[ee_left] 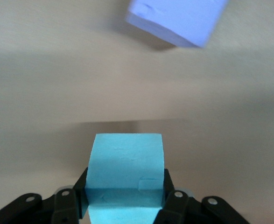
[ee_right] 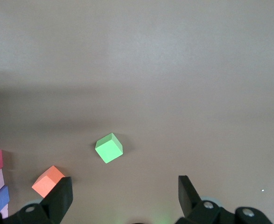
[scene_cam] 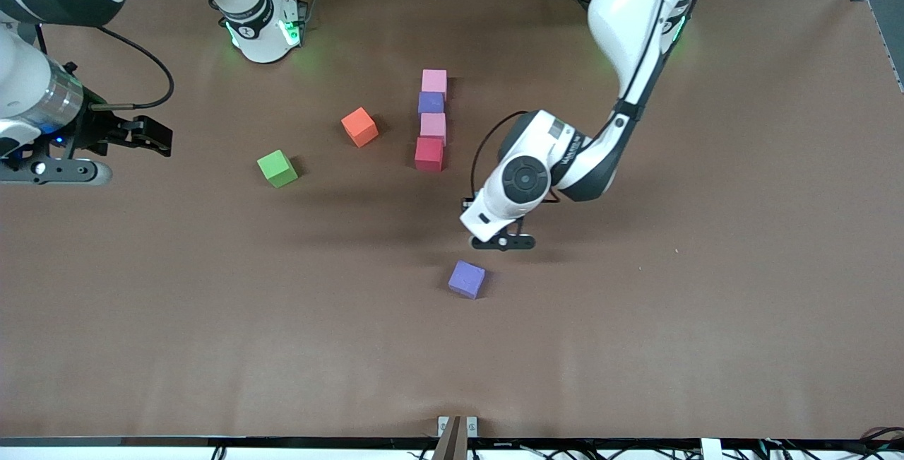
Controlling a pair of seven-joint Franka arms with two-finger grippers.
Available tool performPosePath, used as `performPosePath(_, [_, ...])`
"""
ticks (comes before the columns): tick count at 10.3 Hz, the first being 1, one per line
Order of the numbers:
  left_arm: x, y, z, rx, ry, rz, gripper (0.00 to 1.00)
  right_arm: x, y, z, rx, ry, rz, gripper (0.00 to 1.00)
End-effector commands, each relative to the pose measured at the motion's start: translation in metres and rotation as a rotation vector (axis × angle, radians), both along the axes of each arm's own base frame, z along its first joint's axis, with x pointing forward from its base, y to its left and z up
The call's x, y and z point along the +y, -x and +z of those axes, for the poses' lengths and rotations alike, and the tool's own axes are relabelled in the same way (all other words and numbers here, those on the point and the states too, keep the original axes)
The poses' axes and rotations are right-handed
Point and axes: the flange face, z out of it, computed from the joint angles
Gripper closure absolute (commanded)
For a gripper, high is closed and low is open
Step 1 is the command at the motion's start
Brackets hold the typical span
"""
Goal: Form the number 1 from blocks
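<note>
Four blocks stand in a touching column [scene_cam: 431, 121]; the left gripper [ee_left: 125, 198] pinches a light blue block [ee_left: 126, 175] above the table near a loose purple block [scene_cam: 467, 279], and should set it squarely just below the red block [scene_cam: 429, 154]; the right gripper [ee_right: 125, 196] waits spread wide.

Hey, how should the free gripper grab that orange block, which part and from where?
Likely from straight above, closing the open right gripper on two opposite side faces of the orange block. It sits flat but turned askew to the row of blocks, so rotate the fingers to match; all its sides stand free.
</note>
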Motion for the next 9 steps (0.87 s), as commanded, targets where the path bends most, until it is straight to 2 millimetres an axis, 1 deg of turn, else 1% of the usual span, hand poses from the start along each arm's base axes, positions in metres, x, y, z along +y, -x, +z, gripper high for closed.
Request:
performPosePath(1, [-0.038, 0.018, -0.022, 0.03, 0.006, -0.017, 1.0, -0.01, -0.001, 0.017, -0.029, 0.0, -0.003, 0.0])
performPosePath(2, [-0.049, 0.028, -0.023, 0.047, 0.02, -0.008, 1.0, -0.016, -0.002, 0.018, -0.031, -0.003, -0.015, 0.0])
performPosePath(3, [-0.062, 0.041, -0.025, 0.051, 0.02, -0.023, 1.0, -0.028, -0.003, 0.019, -0.034, -0.035, -0.029, 0.0])
performPosePath(4, [-0.067, 0.043, -0.025, 0.04, 0.025, -0.011, 1.0, -0.047, -0.005, 0.022, -0.04, -0.089, -0.04, 0.0])
performPosePath(5, [-0.077, 0.052, -0.028, 0.03, 0.03, -0.02, 1.0, -0.053, -0.005, 0.022, -0.041, -0.126, -0.019, 0.0])
performPosePath(6, [-0.082, 0.056, -0.028, 0.023, 0.032, -0.012, 1.0, -0.073, -0.004, 0.027, -0.059, -0.146, -0.041, 0.0])
performPosePath(8, [-0.089, 0.063, -0.027, 0.022, 0.031, -0.009, 1.0, -0.087, -0.003, 0.03, -0.071, -0.172, -0.045, 0.0])
performPosePath(9, [-0.095, 0.069, -0.027, 0.023, 0.029, -0.014, 1.0, -0.092, -0.002, 0.031, -0.074, -0.18, -0.024, 0.0])
